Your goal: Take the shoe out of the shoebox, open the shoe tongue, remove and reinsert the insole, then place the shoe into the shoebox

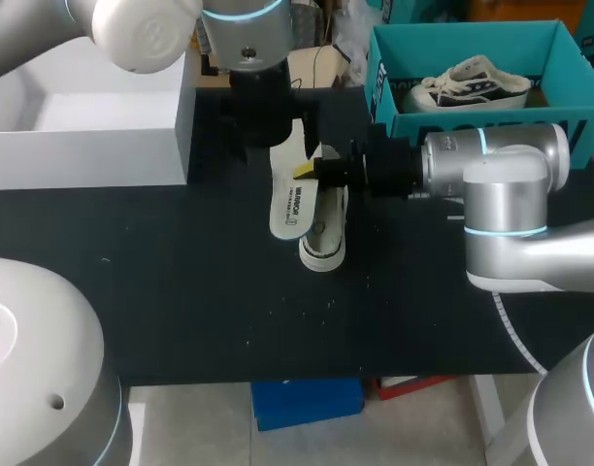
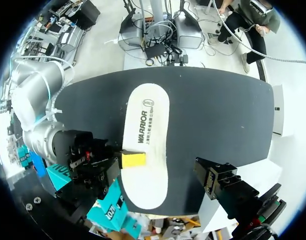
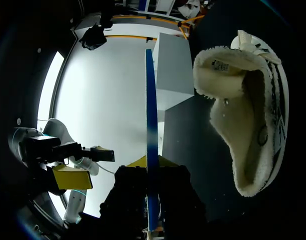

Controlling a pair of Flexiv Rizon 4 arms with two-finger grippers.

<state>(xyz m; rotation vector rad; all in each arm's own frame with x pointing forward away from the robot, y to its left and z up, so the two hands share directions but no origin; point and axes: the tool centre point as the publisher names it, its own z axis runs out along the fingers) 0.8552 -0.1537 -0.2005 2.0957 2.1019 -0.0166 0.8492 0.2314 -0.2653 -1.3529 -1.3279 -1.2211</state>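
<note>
My right gripper [image 1: 312,171] is shut on the white insole [image 1: 292,199], pinching its long edge and holding it above the black table. The white shoe [image 1: 326,238] lies on the table just under and beside the insole, its fleecy opening [image 3: 243,125] gaping. In the right wrist view the insole [image 3: 151,100] stands edge-on between the yellow tips of the right gripper [image 3: 152,162]. My left gripper [image 1: 268,131] hangs open above the insole's far end, touching nothing. Looking down from it, the insole [image 2: 145,125] lies flat with the right gripper [image 2: 133,159] clamped on its side.
The teal shoebox [image 1: 472,121] stands at the back right with a second shoe [image 1: 467,85] inside. A white open box [image 1: 83,136] occupies the back left. The black table [image 1: 181,291] stretches bare toward the front.
</note>
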